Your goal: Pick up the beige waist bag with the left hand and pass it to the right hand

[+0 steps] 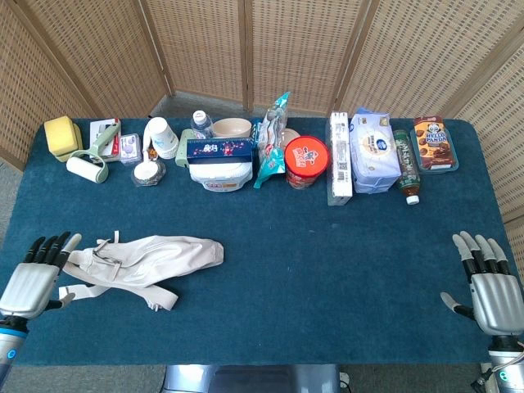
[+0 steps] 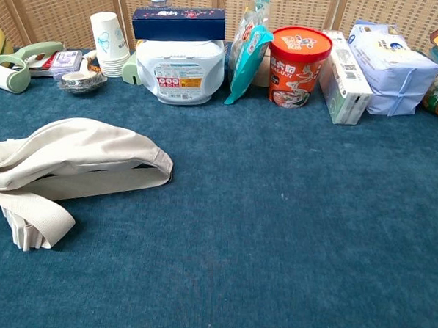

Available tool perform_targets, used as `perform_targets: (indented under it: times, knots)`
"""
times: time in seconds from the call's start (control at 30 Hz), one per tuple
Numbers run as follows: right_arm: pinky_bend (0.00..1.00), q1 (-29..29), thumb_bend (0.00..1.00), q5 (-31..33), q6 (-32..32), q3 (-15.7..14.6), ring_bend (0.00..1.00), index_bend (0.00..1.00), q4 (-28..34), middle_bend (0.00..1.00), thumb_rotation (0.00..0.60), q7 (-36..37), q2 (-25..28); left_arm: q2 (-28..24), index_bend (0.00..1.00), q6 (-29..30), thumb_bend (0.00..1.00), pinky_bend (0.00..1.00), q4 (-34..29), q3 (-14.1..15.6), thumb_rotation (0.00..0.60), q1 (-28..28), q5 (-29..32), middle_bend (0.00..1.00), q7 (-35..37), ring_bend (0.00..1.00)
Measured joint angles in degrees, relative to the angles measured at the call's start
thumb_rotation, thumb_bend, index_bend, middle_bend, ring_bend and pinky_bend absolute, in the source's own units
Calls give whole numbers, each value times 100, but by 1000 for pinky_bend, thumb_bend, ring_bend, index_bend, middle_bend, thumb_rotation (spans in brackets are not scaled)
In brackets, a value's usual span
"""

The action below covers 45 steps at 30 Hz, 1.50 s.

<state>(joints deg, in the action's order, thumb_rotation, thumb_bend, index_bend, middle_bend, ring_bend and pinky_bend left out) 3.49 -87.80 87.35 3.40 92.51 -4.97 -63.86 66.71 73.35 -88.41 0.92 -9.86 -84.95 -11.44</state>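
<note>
At the near left edge of the blue table (image 1: 327, 270), the left hand (image 1: 31, 282) is seen in the head view, fingers spread apart and nothing held; its fingertips lie just beside the strap end of the beige waist bag (image 1: 155, 258), and contact cannot be made out. The bag is laid flat on the near left part of the table, its pouch stretched toward the middle and its webbing strap (image 1: 151, 295) folded beneath it on the near side. In the chest view the same bag (image 2: 80, 157) is shown at the left, with the strap (image 2: 36, 224) looped in front; neither hand is shown there.

Along the far edge a row of goods is set out. From the left, a yellow sponge (image 1: 60, 133), a lint roller (image 1: 86, 168), a stack of paper cups (image 1: 161, 136) and a white tub (image 1: 219, 175) topped by a dark blue box (image 1: 221, 149) are found. Next, a teal snack bag (image 1: 273, 143), a red cup of noodles (image 1: 306, 160), a tall white box (image 1: 340, 157), a pack of tissues (image 1: 374, 151), a green bottle (image 1: 406, 168) and a tray of biscuits (image 1: 432, 143) are lined up.

At the near right edge, well apart from the bag, the right hand (image 1: 491, 286) is seen with fingers extended and separated, nothing held.
</note>
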Motion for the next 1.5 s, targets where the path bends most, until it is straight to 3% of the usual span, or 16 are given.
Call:
perform_targets:
  times: [0.23, 0.7, 0.8, 0.83, 0.9, 0.97, 1.03, 1.3, 1.5]
  knots:
    - [0, 7, 0, 25, -37, 7, 0, 0, -7, 0, 600, 39, 21, 473, 0, -375, 0, 14, 414, -101, 600, -294, 124, 0, 46, 0]
    - [0, 12, 0, 94, -79, 28, 0, 0, -17, 0, 600, 22, 14, 822, 0, -1173, 0, 16, 349, -198, 600, -740, 623, 0, -425, 0]
    - [0, 19, 0, 82, -92, 22, 0, 0, -20, 0, 600, 26, 9, 911, 0, -1289, 0, 95, 388, -242, 600, -805, 831, 0, -545, 0]
    - [0, 18, 0, 61, -85, 18, 0, 0, -16, 0, 600, 30, 9, 953, 13, -1288, 0, 172, 409, -271, 600, -814, 902, 0, -596, 6]
    - [0, 14, 0, 18, -58, 7, 0, 0, -9, 0, 600, 44, 10, 1072, 94, -1260, 2, 338, 448, -347, 600, -831, 1086, 58, -740, 97]
    - [0, 12, 0, 12, -55, 2, 0, 0, -6, 0, 600, 60, 13, 1176, 261, -1164, 31, 512, 475, -414, 600, -832, 1191, 245, -807, 299]
    - [0, 13, 0, 17, -68, 1, 0, 0, -6, 0, 600, 82, 17, 1245, 375, -1043, 78, 591, 502, -451, 600, -825, 1208, 372, -839, 414]
    - [0, 18, 0, 11, -91, -10, 0, 0, 1, 0, 600, 112, 34, 1502, 627, -677, 150, 736, 610, -477, 600, -820, 1137, 631, -1074, 647]
    - [0, 16, 0, 17, -97, -12, 0, 0, 13, 0, 600, 102, 41, 1449, 652, -437, 165, 752, 507, -504, 600, -827, 874, 658, -764, 671]
